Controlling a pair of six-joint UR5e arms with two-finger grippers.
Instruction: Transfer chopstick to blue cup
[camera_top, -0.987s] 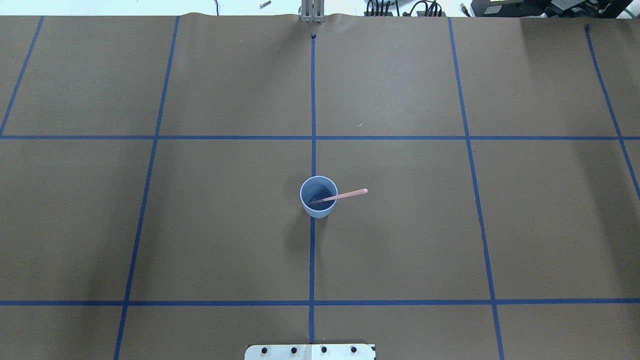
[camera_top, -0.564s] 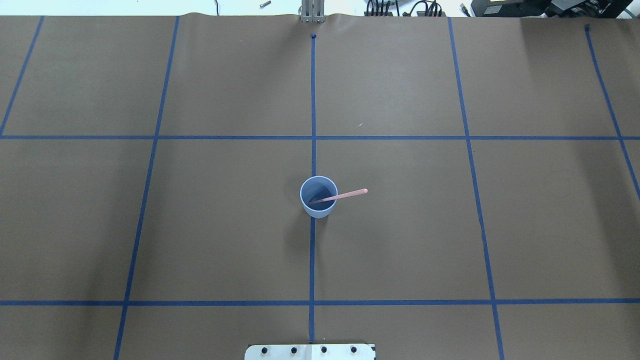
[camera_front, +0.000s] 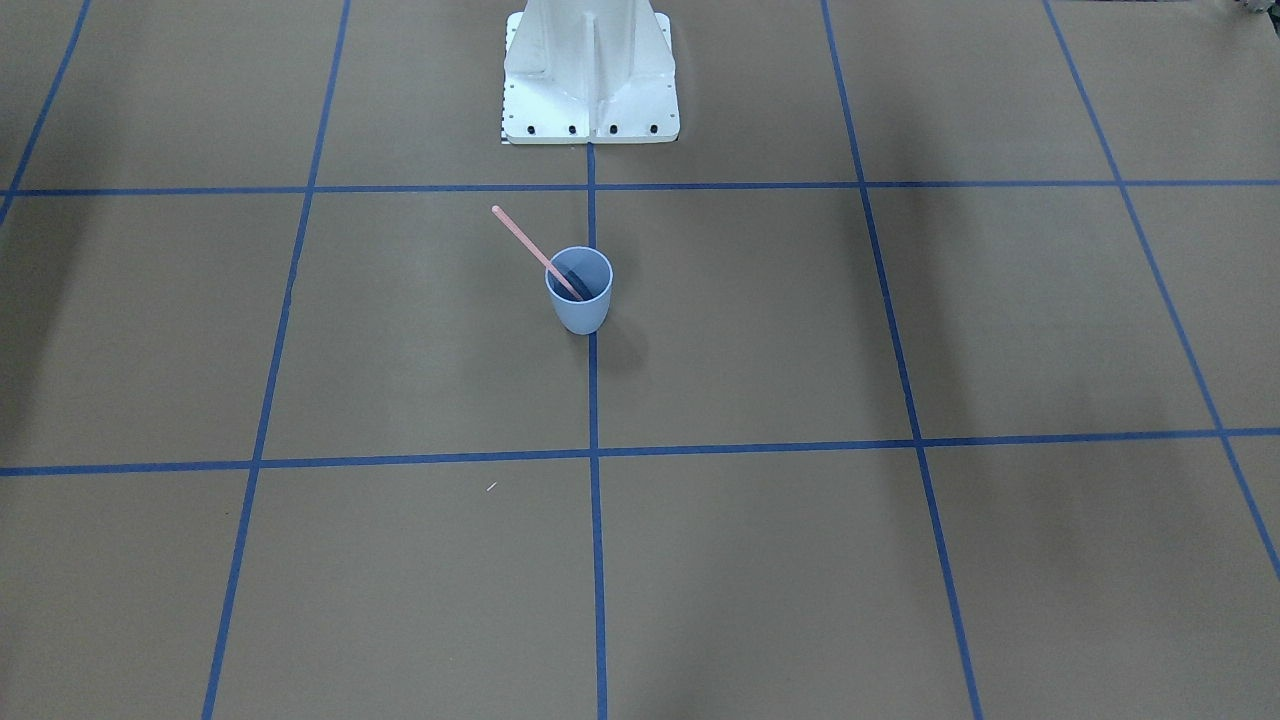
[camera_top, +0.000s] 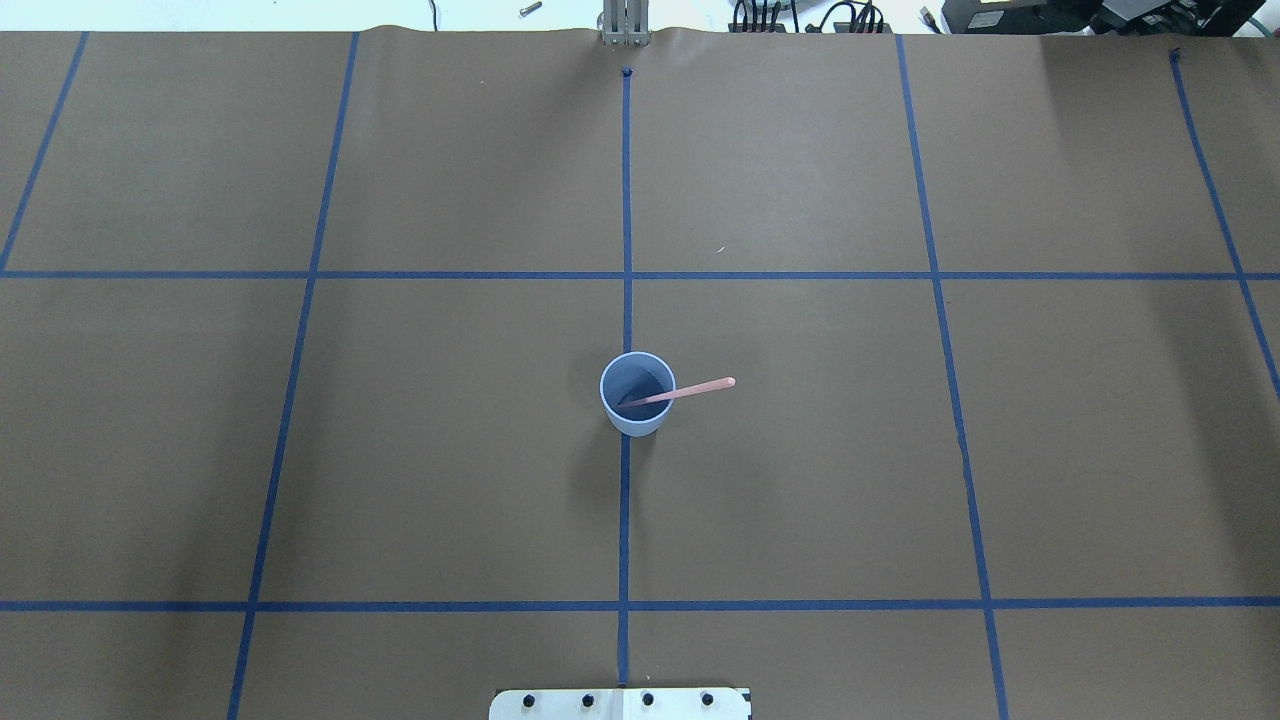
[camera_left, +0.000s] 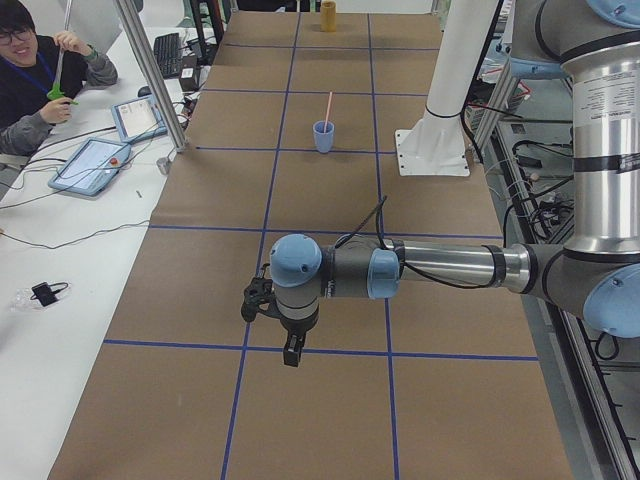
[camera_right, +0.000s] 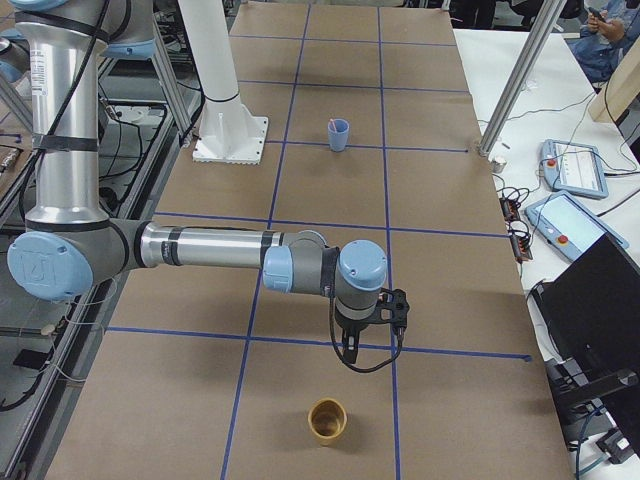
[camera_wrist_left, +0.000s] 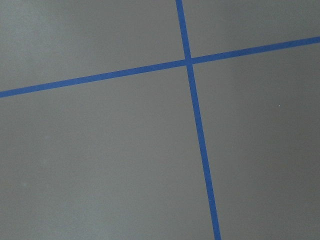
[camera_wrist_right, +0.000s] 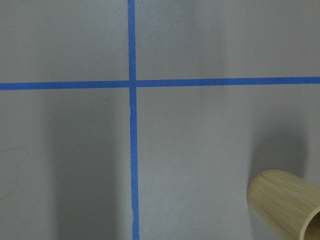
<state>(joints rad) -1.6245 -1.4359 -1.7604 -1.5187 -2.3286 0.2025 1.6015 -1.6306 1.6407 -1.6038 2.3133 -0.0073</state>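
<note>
**Item:** chopstick (camera_top: 695, 390). One, thin, straight, pale pink.

**Location:** its lower end sits inside the blue cup (camera_top: 637, 424). The shaft leans on the rim and the upper end juts out toward the robot's right. The cup stands upright on the centre tape line of the tabletop (camera_top: 820, 470).

**Handling (judged):**
- The chopstick is light, stiff and smooth.
- It is narrow enough to pivot or slip in a loose pinch.
- The best hold is on the exposed upper length, clear of the rim, with the pads set across the shaft.
- The cup is light plastic with a narrow base, so a sideways push on the stick could tip it.

**Hands:**
- The left hand (camera_left: 291, 356) hangs over the tape grid, well apart from the cup.
- The right hand (camera_right: 350, 357) hangs at the other end of the tabletop, near a bamboo cup (camera_right: 327, 420).
- Both appear only in the side views, so I cannot tell how far either is open.
- The chopstick is in neither.

**Status (judged):** the transfer looks complete.
</note>
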